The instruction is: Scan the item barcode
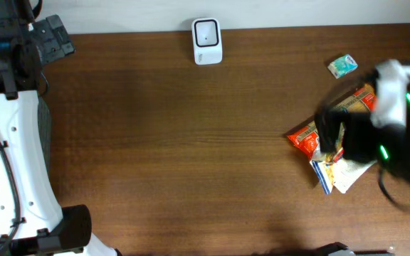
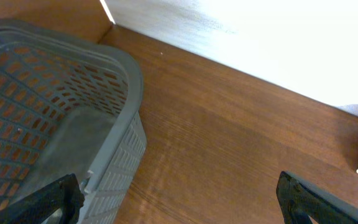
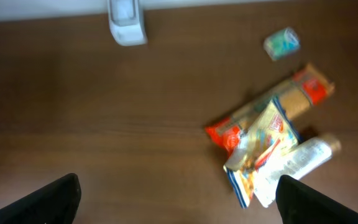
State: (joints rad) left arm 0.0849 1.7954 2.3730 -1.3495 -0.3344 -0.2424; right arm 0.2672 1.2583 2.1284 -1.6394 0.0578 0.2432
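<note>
You can't read any text here: print on the red packet (image 3: pixel 294 99) and the yellow-and-blue packet (image 3: pixel 260 146) lying on it, both right of the scanner (image 3: pixel 126 22), is blurred, and the scanner's own face shows nothing legible.

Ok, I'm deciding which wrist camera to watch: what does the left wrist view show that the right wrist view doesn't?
Only the left wrist view: a gray basket standing on the table near a white wall.
Only the right wrist view: a small teal packet, and a pile made of a red packet, a yellow packet and a white packet.
Both: the wooden table and the white scanner, plus that arm's own gripper, the left gripper and the right gripper, each open and holding nothing.
</note>
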